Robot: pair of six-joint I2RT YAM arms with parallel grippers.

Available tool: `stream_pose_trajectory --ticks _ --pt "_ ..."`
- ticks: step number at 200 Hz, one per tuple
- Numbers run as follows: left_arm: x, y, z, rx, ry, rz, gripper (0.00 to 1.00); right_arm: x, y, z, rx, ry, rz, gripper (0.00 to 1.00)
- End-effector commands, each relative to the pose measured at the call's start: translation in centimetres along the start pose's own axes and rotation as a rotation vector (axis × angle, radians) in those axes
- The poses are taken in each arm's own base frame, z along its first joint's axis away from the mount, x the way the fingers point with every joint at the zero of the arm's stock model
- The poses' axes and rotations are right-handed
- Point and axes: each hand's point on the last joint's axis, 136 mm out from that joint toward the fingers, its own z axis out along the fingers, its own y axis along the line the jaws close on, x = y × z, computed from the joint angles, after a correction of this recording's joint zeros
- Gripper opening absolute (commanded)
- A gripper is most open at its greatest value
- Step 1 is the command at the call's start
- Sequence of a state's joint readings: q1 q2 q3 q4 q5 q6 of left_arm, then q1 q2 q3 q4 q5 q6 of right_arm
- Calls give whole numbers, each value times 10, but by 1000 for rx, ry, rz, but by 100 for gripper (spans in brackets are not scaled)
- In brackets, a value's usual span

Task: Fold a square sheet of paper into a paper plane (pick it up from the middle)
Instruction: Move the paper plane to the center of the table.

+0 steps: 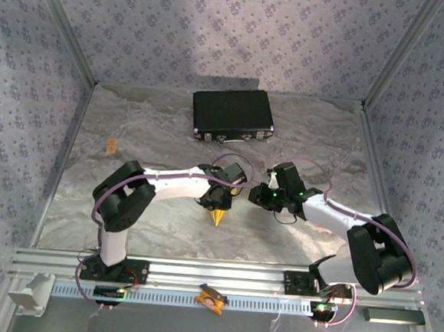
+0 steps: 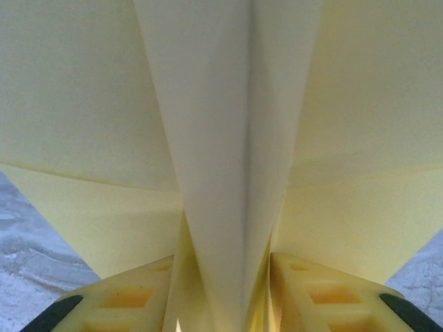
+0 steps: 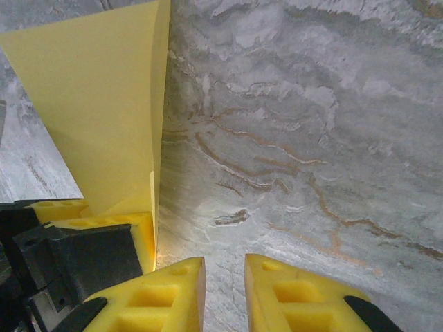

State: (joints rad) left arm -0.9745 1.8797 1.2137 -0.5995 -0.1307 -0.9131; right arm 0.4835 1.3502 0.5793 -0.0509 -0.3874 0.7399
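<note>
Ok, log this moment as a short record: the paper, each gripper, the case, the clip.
paper plane: yellow, folded, centre crease, nose pointing toward the table's near edge
left gripper: closed on the plane's centre fold
right gripper: slightly open, empty, beside the plane, over the table
black case: closed, at the far side of the table, apart from both arms
orange clip: on the front rail, off the table

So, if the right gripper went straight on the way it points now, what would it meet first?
Most likely the bare marbled table: the right gripper points down at it, nothing between. The yellow paper plane stands off to its left, outside that line.
</note>
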Motion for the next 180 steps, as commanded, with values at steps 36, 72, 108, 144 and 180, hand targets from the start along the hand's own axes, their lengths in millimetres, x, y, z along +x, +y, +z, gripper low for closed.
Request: stream_pose_trajectory --ticks 36,72,108,144,180 --pt "0 5 0 -68 2 -15 37 3 -10 -5 30 1 2 24" --pt "4 9 2 -97 25 -3 37 1 -10 -5 33 -4 4 24" --pt "3 8 0 -97 24 1 37 0 -9 -6 31 -5 5 24" --pt "-5 3 -17 -64 -6 -1 42 -3 -7 -8 32 -8 -4 25" --pt "-11 0 -32 -37 -35 -8 46 -10 -7 -12 38 -21 -12 26"
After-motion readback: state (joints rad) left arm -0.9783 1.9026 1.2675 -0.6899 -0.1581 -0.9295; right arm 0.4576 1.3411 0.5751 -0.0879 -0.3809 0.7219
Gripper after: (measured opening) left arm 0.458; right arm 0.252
